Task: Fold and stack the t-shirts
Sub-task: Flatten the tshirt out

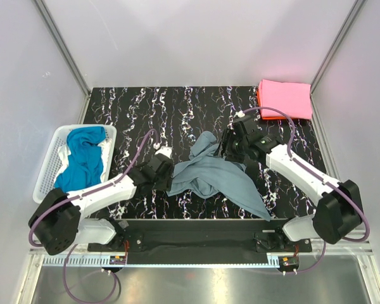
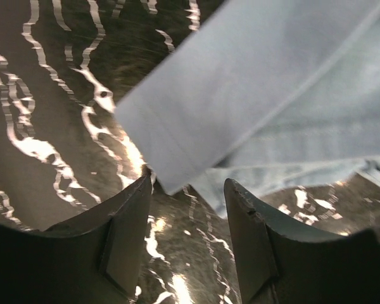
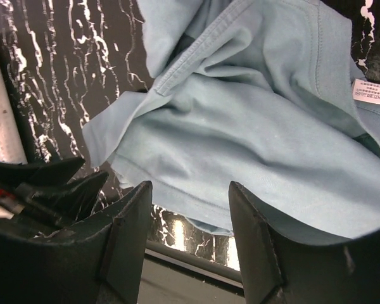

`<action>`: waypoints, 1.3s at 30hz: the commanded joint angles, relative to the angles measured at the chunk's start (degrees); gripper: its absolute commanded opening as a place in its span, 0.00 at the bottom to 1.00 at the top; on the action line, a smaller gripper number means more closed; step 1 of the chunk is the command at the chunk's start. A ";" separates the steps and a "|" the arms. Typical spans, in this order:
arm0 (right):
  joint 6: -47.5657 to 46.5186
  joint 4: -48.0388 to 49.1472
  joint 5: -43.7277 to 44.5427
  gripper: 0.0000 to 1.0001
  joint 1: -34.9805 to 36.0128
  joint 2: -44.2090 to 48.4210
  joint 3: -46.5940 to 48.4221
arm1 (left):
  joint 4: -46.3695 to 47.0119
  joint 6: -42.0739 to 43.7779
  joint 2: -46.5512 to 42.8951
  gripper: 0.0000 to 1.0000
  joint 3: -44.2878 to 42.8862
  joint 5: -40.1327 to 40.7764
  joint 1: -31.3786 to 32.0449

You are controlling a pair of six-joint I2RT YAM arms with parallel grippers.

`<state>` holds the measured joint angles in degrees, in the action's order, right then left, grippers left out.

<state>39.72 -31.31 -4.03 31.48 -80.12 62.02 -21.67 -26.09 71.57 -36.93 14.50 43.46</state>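
One grey-blue t-shirt [image 1: 212, 177], crumpled on the black marbled surface [image 1: 145, 107] between both claws. We record the left claw [image 1: 168, 168] released, with the shirt's edge just ahead of its tips. The right claw [image 1: 227, 151] is likewise released at the cloth. A pink t-shirt [image 1: 286, 98], folded atop an orange-red t-shirt [image 1: 258, 96], lies beyond the right claw. Teal t-shirts [image 1: 82, 158] sit in a white basket [image 1: 50, 168] outward of the left claw.

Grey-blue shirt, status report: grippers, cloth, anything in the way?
Grey-blue shirt crumpled, unfolded. Left gripper open, empty, at its left edge. Right gripper open, empty, at its far side. Nothing blocking either.
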 commanded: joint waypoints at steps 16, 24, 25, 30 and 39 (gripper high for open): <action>0.17 1.16 -2.73 0.60 0.33 7.07 -5.22 | -3.20 0.69 8.32 0.08 -9.03 13.53 -0.04; 4.56 0.28 -3.35 0.62 0.59 13.40 -14.90 | -6.89 0.60 6.83 0.00 -17.12 8.63 -4.86; 4.92 0.37 -3.52 0.61 0.68 14.19 -15.69 | -6.81 1.21 6.74 0.00 -17.65 6.44 -5.40; 5.19 0.11 -4.67 0.61 1.12 15.16 -15.96 | -4.52 7.54 6.21 0.32 -15.55 -0.70 -4.62; 4.84 1.16 -6.43 0.61 1.21 16.57 -16.23 | -6.89 5.17 9.37 0.37 -11.33 5.01 -0.49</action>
<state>44.60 -31.51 -8.93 32.16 -64.82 45.71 -27.92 -20.53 80.42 -49.63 17.04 42.33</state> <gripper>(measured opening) 0.614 0.366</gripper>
